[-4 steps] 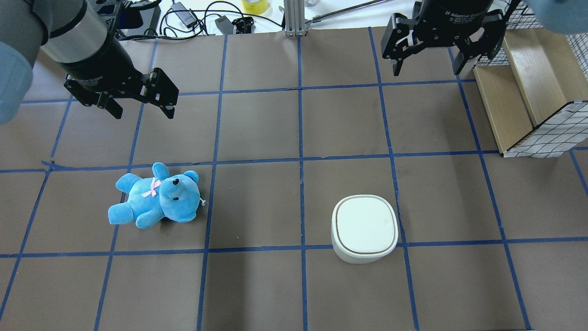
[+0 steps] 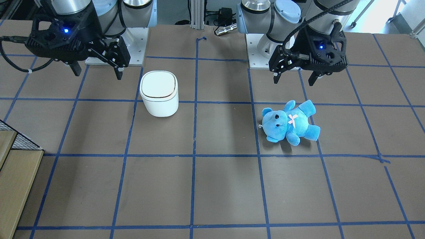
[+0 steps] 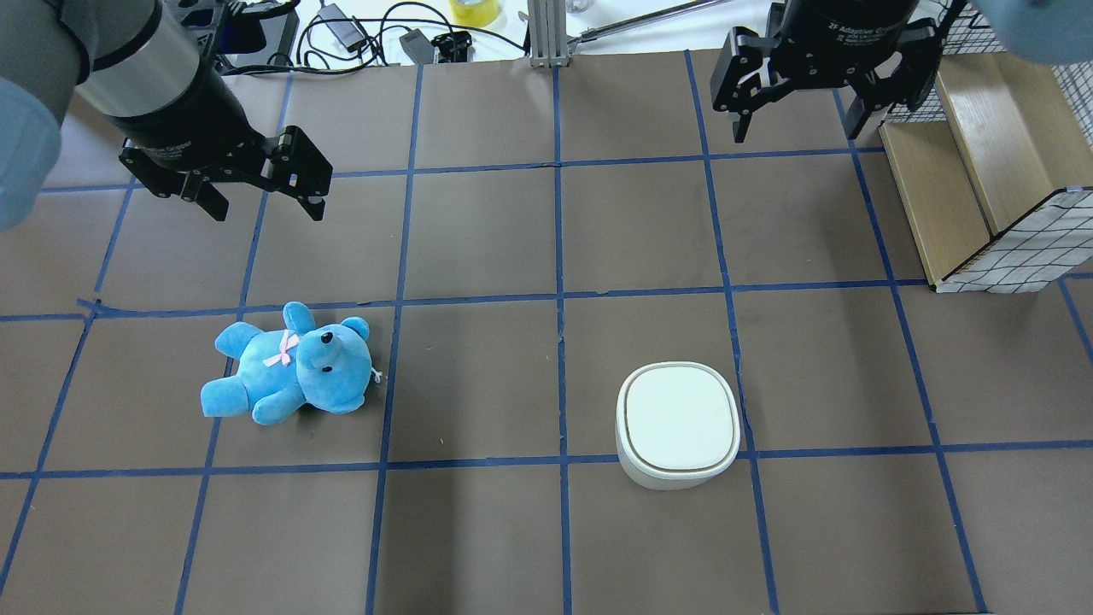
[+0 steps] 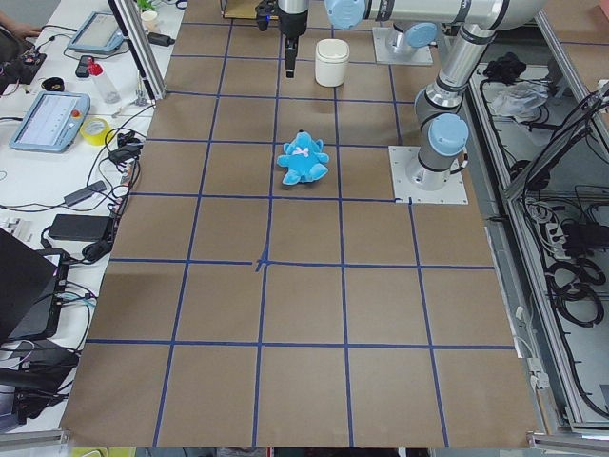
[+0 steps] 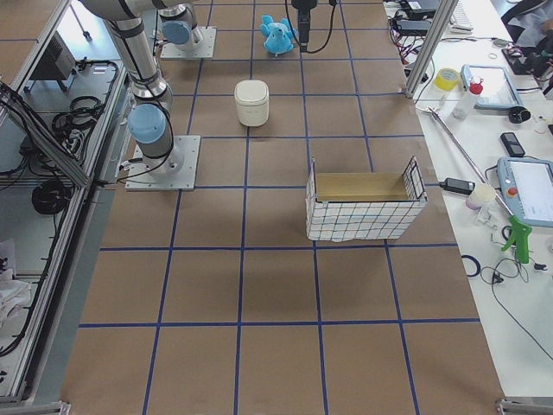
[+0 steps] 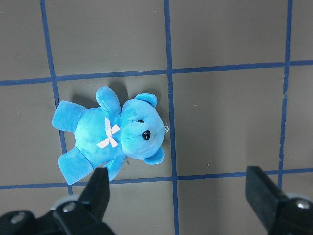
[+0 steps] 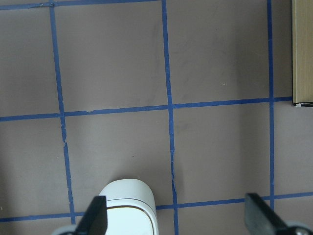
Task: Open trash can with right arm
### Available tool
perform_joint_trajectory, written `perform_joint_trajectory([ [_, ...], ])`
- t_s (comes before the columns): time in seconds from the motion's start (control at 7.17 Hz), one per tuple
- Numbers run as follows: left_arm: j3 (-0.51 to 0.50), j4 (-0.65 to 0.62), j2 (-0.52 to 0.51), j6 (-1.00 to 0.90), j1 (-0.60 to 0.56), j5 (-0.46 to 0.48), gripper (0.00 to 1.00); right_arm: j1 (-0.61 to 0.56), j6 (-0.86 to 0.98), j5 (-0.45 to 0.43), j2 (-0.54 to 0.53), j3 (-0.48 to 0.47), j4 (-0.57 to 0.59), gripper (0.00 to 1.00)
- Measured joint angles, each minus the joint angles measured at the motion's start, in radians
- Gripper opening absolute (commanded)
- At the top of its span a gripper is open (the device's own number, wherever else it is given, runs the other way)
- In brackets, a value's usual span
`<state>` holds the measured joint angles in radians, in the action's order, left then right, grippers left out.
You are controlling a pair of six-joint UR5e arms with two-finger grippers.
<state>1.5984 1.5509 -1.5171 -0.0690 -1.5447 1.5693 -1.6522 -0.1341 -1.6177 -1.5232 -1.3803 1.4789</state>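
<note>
The white trash can stands upright with its lid shut; it also shows in the front view and at the bottom of the right wrist view. My right gripper is open and empty. It hangs above the table, well away from the can on its far side, as the front view also shows. My left gripper is open and empty, above and beyond a blue teddy bear.
The teddy lies on its back on the left half of the table. A wire-mesh basket with wooden boards stands at the far right, close to my right gripper. Cables and tape rolls lie past the table's far edge.
My right gripper has not moved. The left arm, the can and the teddy have not moved.
</note>
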Motion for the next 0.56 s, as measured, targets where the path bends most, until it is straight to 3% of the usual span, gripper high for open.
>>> perform_joint_trajectory([
  [0.14, 0.0, 0.0, 0.0, 0.0, 0.0, 0.0, 1.0, -0.001, 0.0, 0.002, 0.0, 0.0, -0.003, 0.23],
  [0.28, 0.0, 0.0, 0.0, 0.0, 0.0, 0.0, 1.0, -0.004, -0.003, 0.006, 0.001, -0.003, -0.01, 0.0],
  [0.56, 0.0, 0.0, 0.0, 0.0, 0.0, 0.0, 1.0, -0.04, -0.036, 0.032, 0.004, -0.038, -0.016, 0.0],
])
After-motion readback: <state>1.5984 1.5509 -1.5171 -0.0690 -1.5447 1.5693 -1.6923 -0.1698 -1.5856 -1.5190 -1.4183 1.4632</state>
